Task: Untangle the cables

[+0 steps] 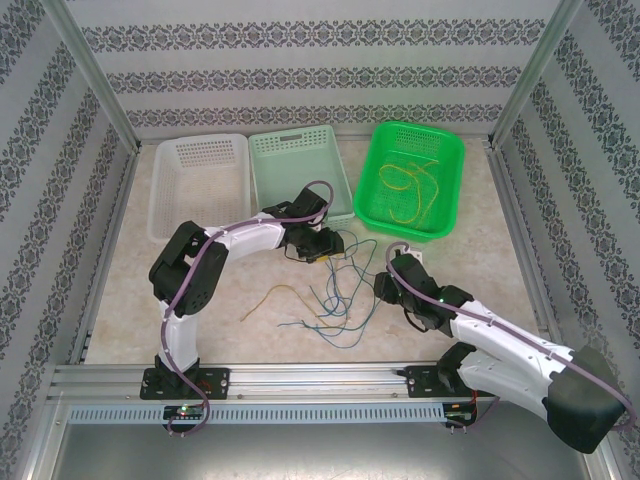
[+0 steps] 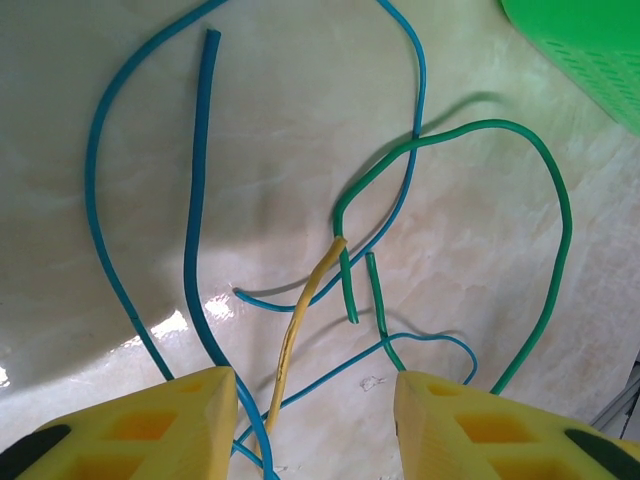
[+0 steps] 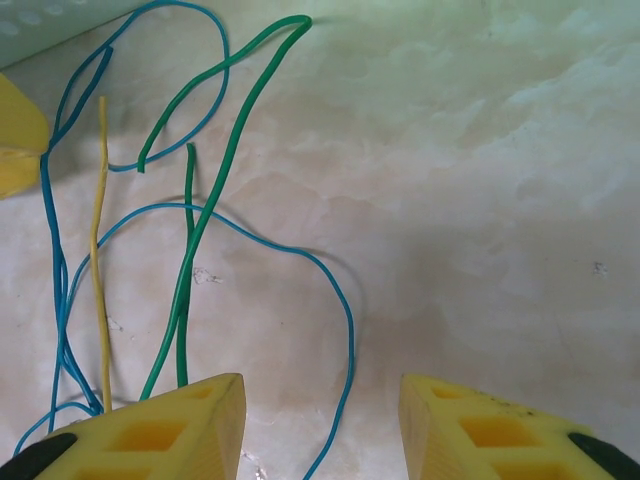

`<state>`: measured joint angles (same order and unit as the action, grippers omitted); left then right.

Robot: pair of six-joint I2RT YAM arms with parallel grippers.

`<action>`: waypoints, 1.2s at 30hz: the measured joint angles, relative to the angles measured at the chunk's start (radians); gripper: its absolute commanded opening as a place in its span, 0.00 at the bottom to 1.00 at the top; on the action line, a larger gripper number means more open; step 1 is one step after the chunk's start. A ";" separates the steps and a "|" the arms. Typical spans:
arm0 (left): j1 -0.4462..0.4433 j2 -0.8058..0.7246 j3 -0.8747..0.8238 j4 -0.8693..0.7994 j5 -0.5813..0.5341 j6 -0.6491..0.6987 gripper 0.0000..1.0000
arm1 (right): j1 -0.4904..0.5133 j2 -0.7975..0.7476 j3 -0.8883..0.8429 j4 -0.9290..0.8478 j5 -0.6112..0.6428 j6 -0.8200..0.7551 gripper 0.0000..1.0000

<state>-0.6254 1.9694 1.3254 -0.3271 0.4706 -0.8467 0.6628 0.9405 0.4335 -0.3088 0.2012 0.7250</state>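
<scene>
The cables (image 1: 335, 295) lie in a loose tangle of blue, green and yellow strands on the marbled table between my two arms. My left gripper (image 1: 325, 250) hovers at the tangle's far edge and my right gripper (image 1: 385, 285) at its right edge. In the left wrist view the left gripper (image 2: 315, 420) is open, with a yellow cable (image 2: 300, 320) and blue strands (image 2: 197, 180) running between its fingers and a green loop (image 2: 545, 170) beyond. In the right wrist view the right gripper (image 3: 322, 425) is open over a thin blue cable (image 3: 345, 310). Green strands (image 3: 215, 190) pass its left finger.
Three baskets stand at the back: white (image 1: 198, 185), pale green (image 1: 298, 170), and bright green (image 1: 455, 190) with yellow cable inside. One yellow cable (image 1: 270, 295) trails left of the tangle. Metal frame posts and patterned walls enclose the table.
</scene>
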 measured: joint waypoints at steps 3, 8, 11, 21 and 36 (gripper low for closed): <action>-0.002 0.000 0.000 0.000 -0.008 0.000 0.46 | 0.000 0.008 0.000 0.002 -0.005 -0.006 0.46; -0.003 0.000 0.000 -0.001 -0.016 0.000 0.46 | 0.000 0.046 0.000 0.014 -0.013 -0.017 0.46; -0.004 0.000 0.000 -0.002 -0.021 0.000 0.47 | 0.000 0.056 0.000 0.017 -0.019 -0.018 0.46; -0.011 -0.005 -0.009 -0.002 -0.058 0.001 0.46 | 0.000 0.057 0.000 0.027 -0.026 -0.025 0.46; -0.051 -0.006 -0.010 -0.029 -0.150 0.004 0.43 | -0.005 -0.017 -0.018 0.029 -0.026 -0.025 0.46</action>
<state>-0.6765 1.9629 1.3151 -0.3561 0.3202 -0.8425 0.6579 0.9237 0.4152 -0.2798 0.1757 0.6998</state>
